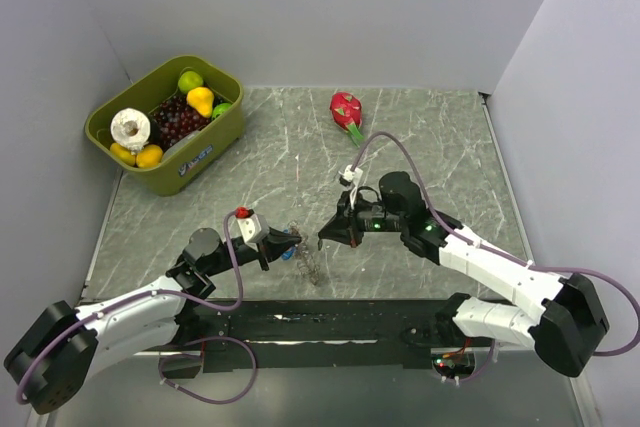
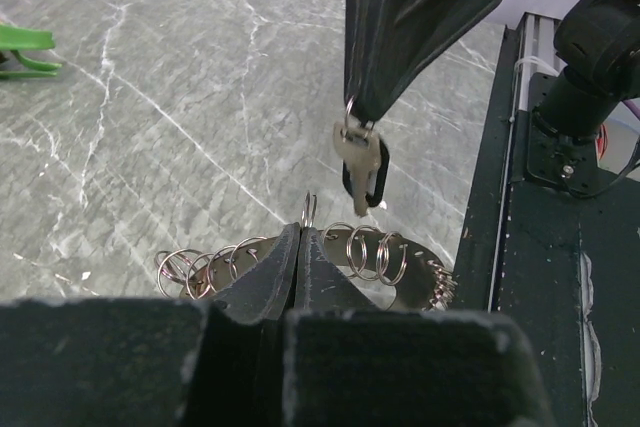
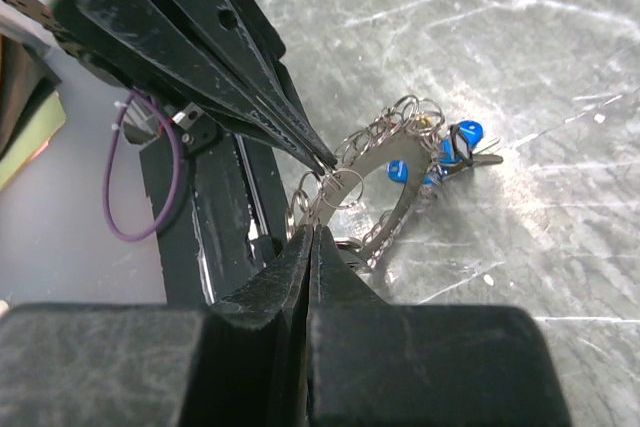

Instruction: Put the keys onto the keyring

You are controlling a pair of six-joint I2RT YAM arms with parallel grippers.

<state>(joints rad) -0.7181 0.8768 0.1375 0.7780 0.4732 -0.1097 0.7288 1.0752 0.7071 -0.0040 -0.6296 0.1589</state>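
Keyring (image 2: 410,289) sits pinched at its near rim by the left gripper (image 2: 302,232), whose fingers are pressed fully together on the metal. The hoop is held low over the marble table (image 2: 150,97) in front of the arm bases, hanging roughly upright below the jaws. Blue-headed keys (image 3: 465,135) already hang on its far side. The right gripper (image 2: 355,112) reaches in mostly from the side, also fully closed, and dangles a black-headed key (image 2: 358,159) by its small loop. The key's long axis is vertical, just above the rim and slightly right of the left pinch. It looks apart from the hoop, so the right arm probably makes the threading move.
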